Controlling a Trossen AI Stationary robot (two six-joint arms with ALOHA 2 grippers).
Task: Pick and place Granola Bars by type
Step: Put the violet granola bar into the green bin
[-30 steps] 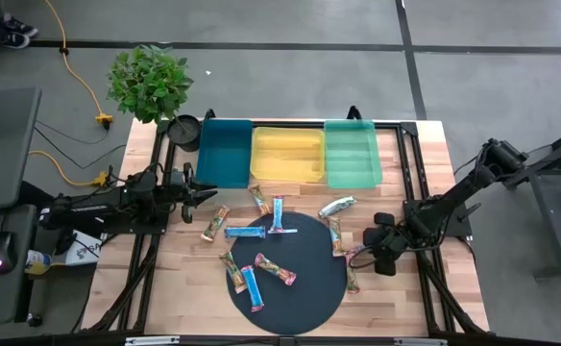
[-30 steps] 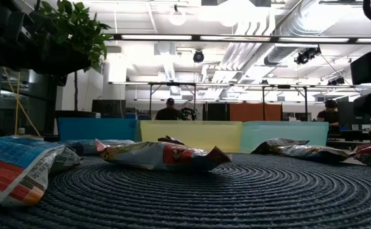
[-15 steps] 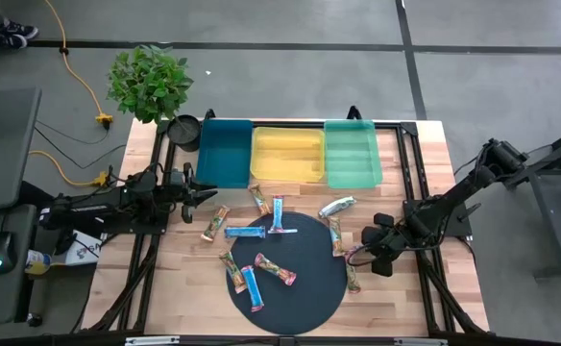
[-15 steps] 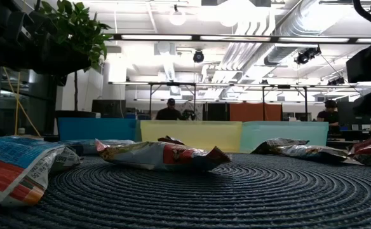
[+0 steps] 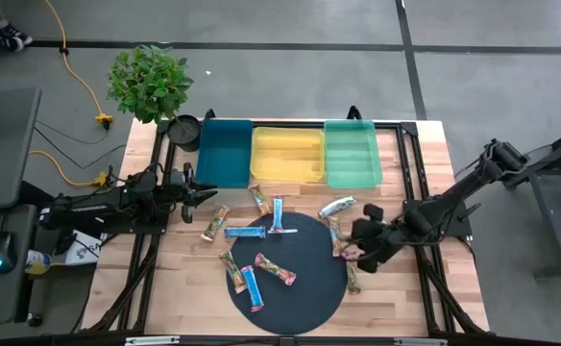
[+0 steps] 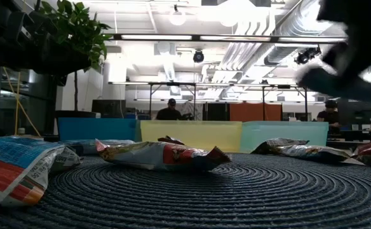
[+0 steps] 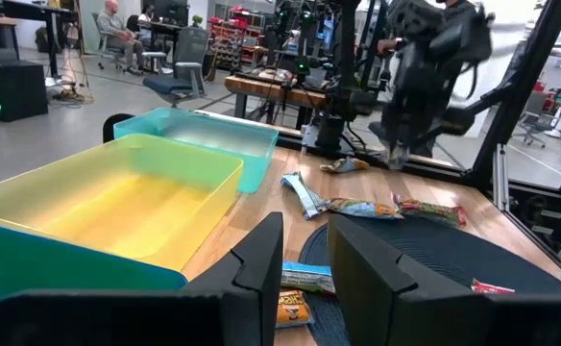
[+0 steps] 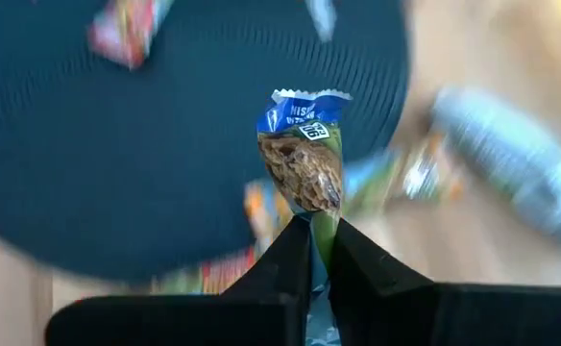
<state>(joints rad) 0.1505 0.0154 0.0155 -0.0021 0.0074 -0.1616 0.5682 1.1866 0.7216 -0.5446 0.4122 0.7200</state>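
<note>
My right gripper (image 8: 311, 231) has its fingers clamped on the end of a blue-wrapped granola bar (image 8: 303, 159), whose long axis runs straight out from the fingertips, in line with the wrist. From above, this gripper (image 5: 365, 248) hangs over the right edge of the round dark mat (image 5: 304, 288), with the green tray (image 5: 352, 154), yellow tray (image 5: 286, 154) and teal tray (image 5: 223, 152) lined up along the counter's (image 5: 425, 144) far side. The teal one lies farthest from me, across the whole row, so I judge the carry must sweep far leftward if blue goes to teal. My left gripper (image 7: 304, 259) waits beside the teal tray, fingers slightly apart and empty, pointing toward the loose bars (image 5: 261, 259) scattered on and around the mat.
</note>
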